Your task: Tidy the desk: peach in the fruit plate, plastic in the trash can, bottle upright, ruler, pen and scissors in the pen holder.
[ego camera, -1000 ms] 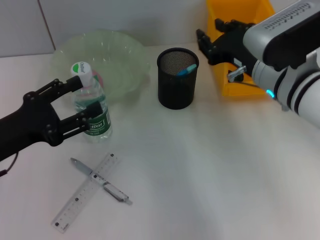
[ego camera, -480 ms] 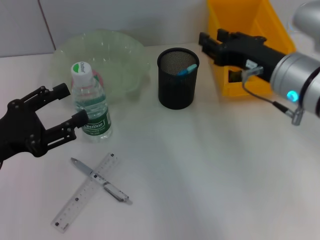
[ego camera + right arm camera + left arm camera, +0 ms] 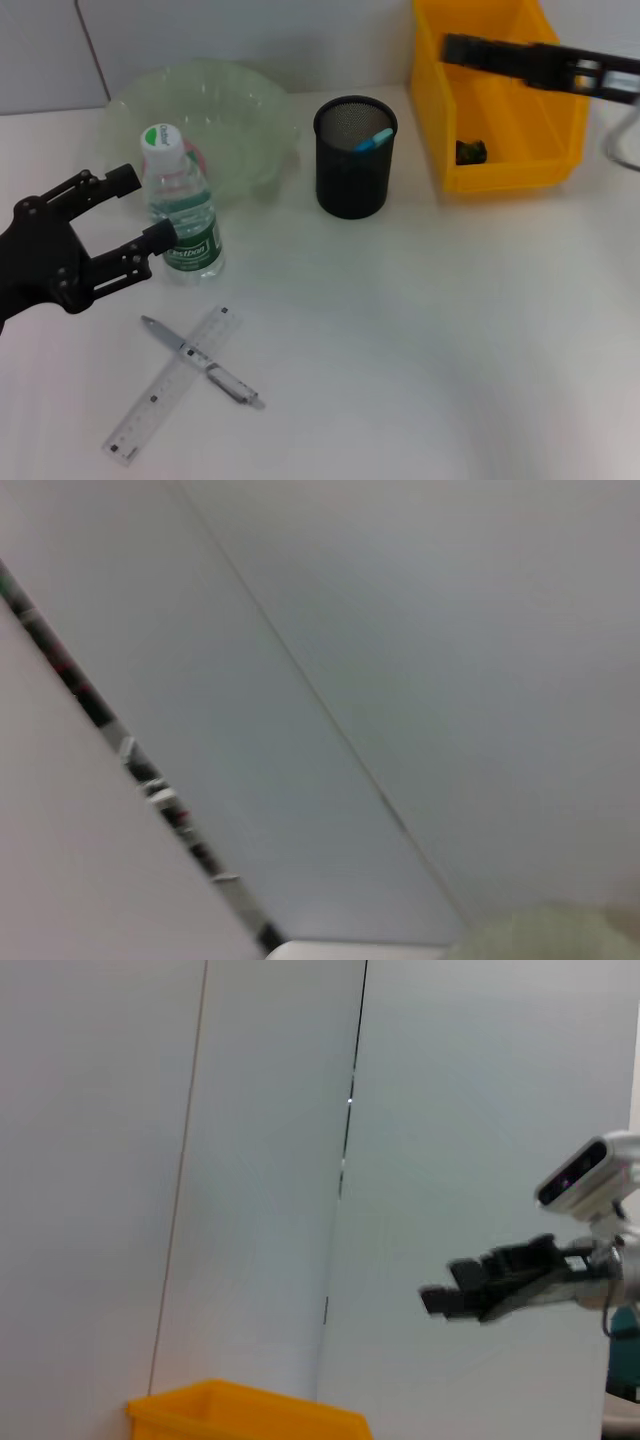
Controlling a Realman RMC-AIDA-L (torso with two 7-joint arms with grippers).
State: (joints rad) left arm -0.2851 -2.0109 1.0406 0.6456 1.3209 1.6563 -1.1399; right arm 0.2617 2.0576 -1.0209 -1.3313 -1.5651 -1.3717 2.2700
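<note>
The water bottle (image 3: pixel 183 208) stands upright on the desk, white cap up. My left gripper (image 3: pixel 143 207) is open just to its left, clear of it. Behind the bottle is the pale green fruit plate (image 3: pixel 225 105), with something pink, the peach (image 3: pixel 196 157), showing past the bottle. A clear ruler (image 3: pixel 172 383) lies near the front with a silver pen (image 3: pixel 200 359) across it. The black mesh pen holder (image 3: pixel 353 165) holds a blue-ended item (image 3: pixel 376 138). My right gripper (image 3: pixel 470 48) hangs high over the yellow trash can (image 3: pixel 500 170); a dark scrap (image 3: pixel 470 151) lies inside. No scissors show.
The white desk (image 3: pixel 420 330) stretches from the pen holder to the front edge. The left wrist view shows the trash can's rim (image 3: pixel 240 1410) and my raised right gripper (image 3: pixel 455 1298) against a grey wall.
My left gripper drew back to the left, then stayed. My right arm rose from the trash can's front wall and pulled away to the right.
</note>
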